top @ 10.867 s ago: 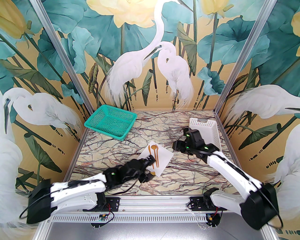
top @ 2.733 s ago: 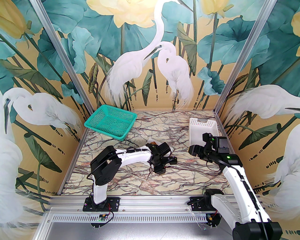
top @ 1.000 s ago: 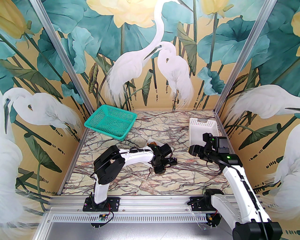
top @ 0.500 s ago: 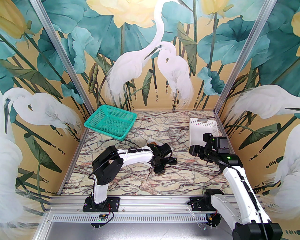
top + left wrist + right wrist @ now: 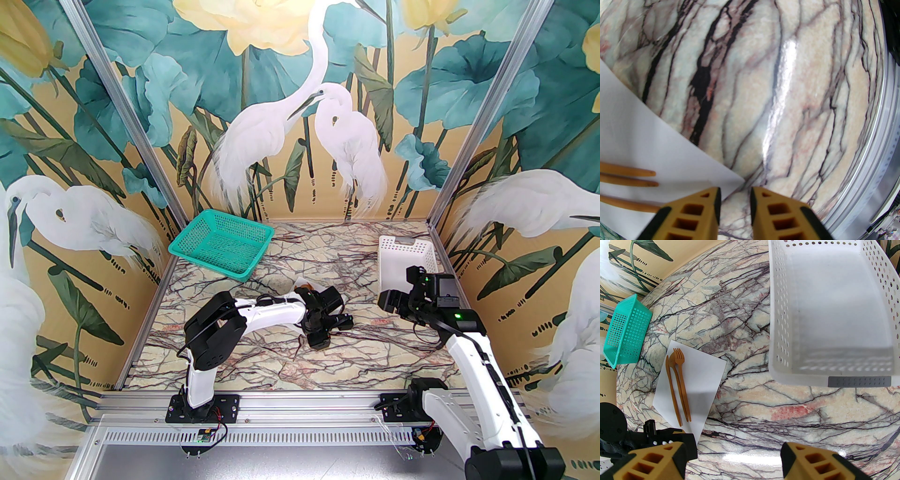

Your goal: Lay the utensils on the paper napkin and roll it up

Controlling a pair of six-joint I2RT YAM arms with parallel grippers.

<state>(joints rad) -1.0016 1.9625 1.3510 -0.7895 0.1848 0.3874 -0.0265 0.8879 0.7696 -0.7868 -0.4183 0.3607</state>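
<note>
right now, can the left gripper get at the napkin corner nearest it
Probably yes: the left gripper sits right at that napkin corner, jaws slightly apart, nothing between; the utensils lie further in.

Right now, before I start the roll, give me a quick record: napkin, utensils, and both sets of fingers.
napkin: lying flat, unrolled
utensils: three pieces side by side on the napkin
left fingers: slightly apart, empty, at a napkin corner
right fingers: wide open, empty, near the white basket
</note>
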